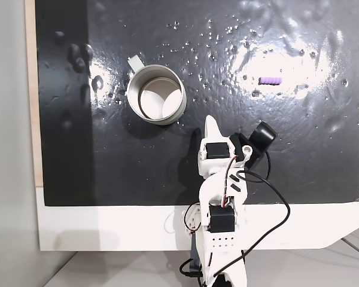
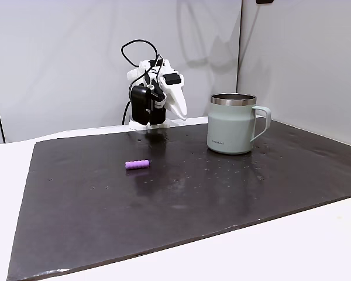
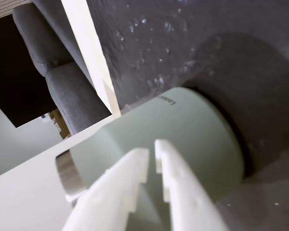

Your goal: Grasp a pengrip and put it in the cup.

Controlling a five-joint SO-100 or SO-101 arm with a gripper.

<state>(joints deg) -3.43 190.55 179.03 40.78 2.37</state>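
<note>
The purple ribbed pengrip (image 1: 270, 80) lies flat on the black mat, right of the cup in this fixed view, and left of the cup in the other, where the pengrip (image 2: 137, 164) sits toward the mat's middle. The white-grey cup (image 1: 180, 100) stands upright with its handle tab at the far left. My gripper (image 1: 210, 123) is folded back near the mat's front edge, below and right of the cup and well short of the pengrip. In the wrist view its white fingers (image 3: 135, 166) nearly touch, holding nothing, with the cup (image 3: 192, 125) just beyond them.
Water droplets (image 1: 239, 42) dot the shiny black mat (image 1: 107, 167). A black camera module (image 1: 262, 136) rides on the arm's right side. A cable (image 1: 275, 197) loops beside the arm. The white table edge (image 1: 107, 227) runs along the front.
</note>
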